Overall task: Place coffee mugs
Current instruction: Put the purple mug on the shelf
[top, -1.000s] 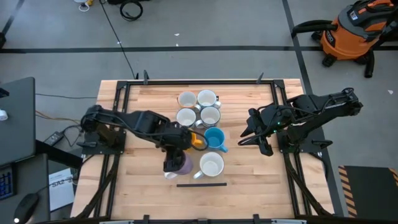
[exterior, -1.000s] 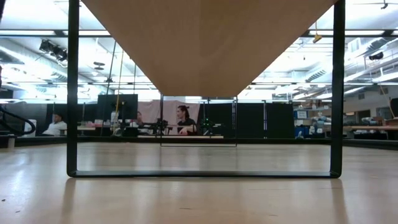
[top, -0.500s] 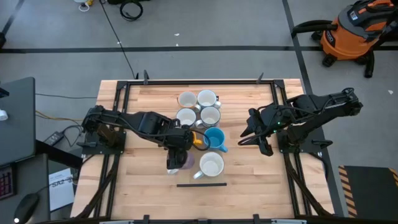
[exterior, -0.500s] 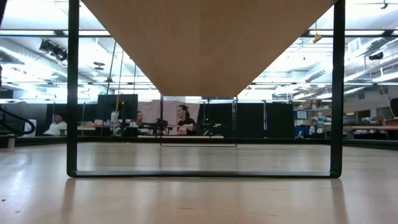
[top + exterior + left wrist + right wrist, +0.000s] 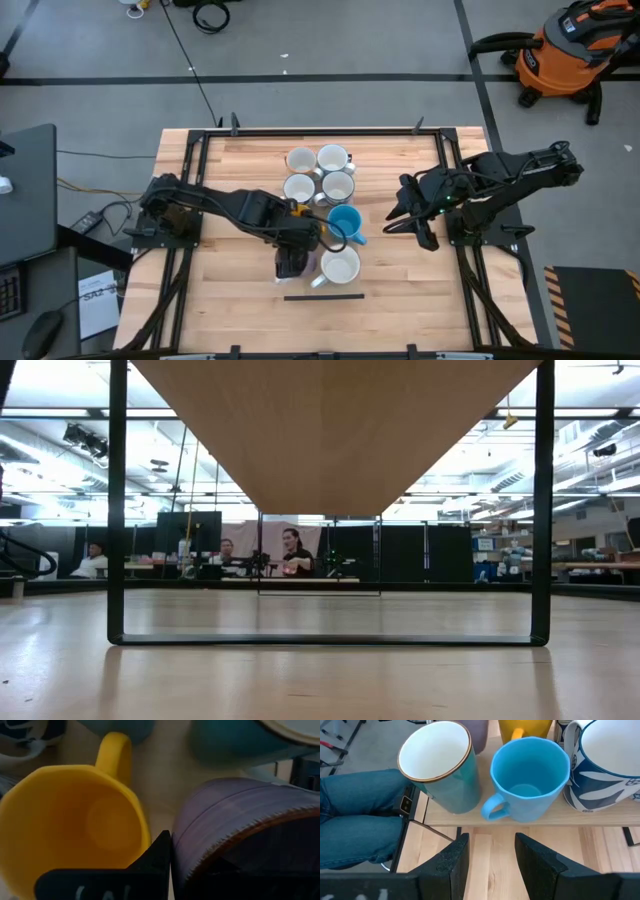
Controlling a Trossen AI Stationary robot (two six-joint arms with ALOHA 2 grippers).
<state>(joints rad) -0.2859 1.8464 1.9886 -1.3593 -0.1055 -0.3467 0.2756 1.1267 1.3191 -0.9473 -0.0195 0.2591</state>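
My left gripper (image 5: 292, 262) is shut on the purple mug (image 5: 235, 820), which it mostly hides in the high view, near the table's middle front. The yellow mug (image 5: 70, 820) stands close beside it, mostly under my left arm (image 5: 297, 210). The blue mug (image 5: 346, 224) and a mug with a white inside and teal outside (image 5: 340, 267) stand just to the right. Several white mugs (image 5: 318, 172) are grouped farther back. My right gripper (image 5: 490, 865) is open and empty, right of the blue mug (image 5: 530, 775). My left gripper holds the purple mug by its rim (image 5: 200, 855), on the side facing the yellow mug. One finger (image 5: 155, 862) stands outside the wall; the other is hidden, seemingly inside. The fingers come from above. Whether the mug rests on the table, I cannot tell.
A thin dark strip (image 5: 323, 297) lies on the table near the front edge. The mugs stand close together, with narrow gaps between them. Bare wood lies to the left front and right front. The low view shows only the table's underside and people far off in the room.
My left gripper has moved a little toward the table's right edge with the purple mug, closer to the white-inside mug. My left arm now covers most of the yellow mug in the high view.
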